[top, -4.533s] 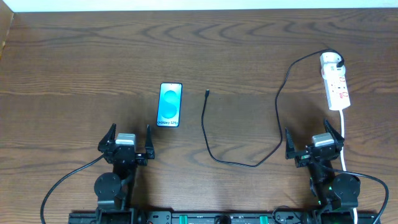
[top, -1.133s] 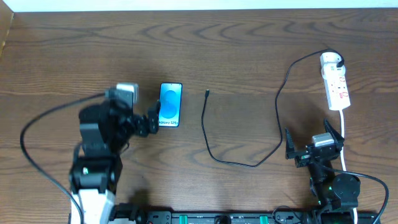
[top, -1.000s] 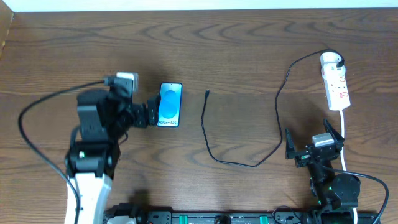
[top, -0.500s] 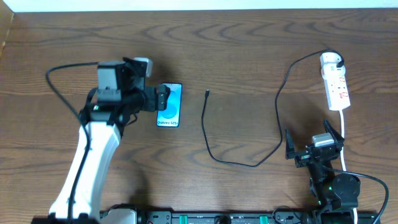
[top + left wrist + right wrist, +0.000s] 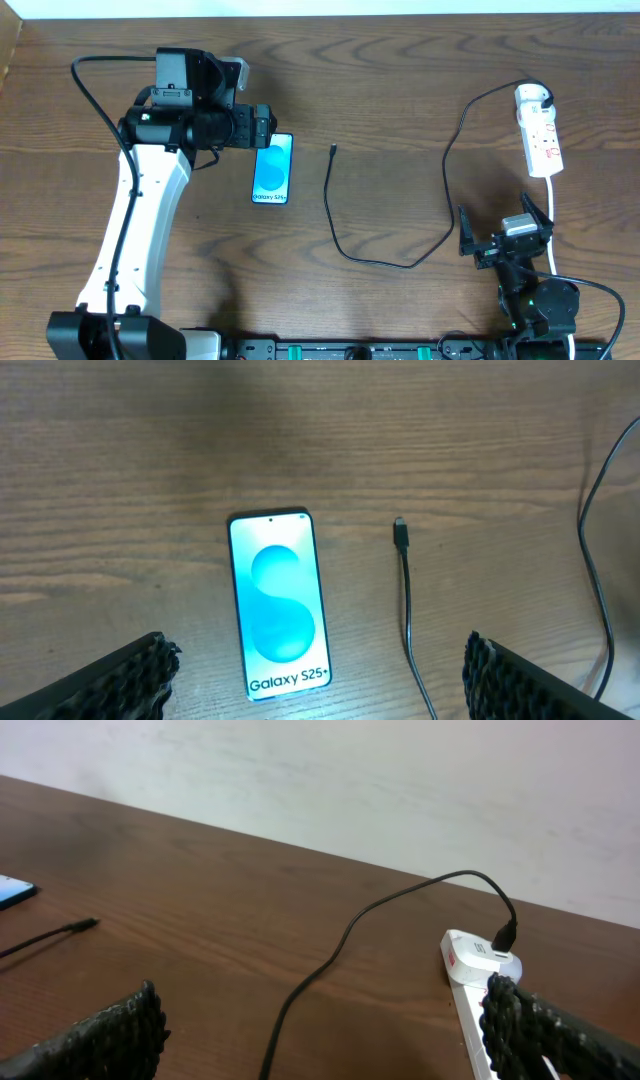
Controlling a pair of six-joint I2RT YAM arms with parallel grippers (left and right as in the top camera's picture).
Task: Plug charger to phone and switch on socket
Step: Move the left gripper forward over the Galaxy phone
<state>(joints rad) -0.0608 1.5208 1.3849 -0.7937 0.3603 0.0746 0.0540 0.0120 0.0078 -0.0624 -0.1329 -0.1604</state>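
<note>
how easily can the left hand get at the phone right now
Probably easily: the left hand hangs open at the top end of the phone, nothing covers it, and the charger lies apart beside it.

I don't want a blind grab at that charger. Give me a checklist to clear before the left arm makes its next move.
1. Left gripper fingers open and empty: ok, spread wide in the wrist view.
2. Phone flat, screen up, nothing on it: ok.
3. Plug tip free on the table, apart from the phone: ok.
4. Adapter head seated in the socket: ok, as far as the overhead view shows.
5. Socket switch position: cannot tell.
6. Right gripper open, holding nothing: ok.
</note>
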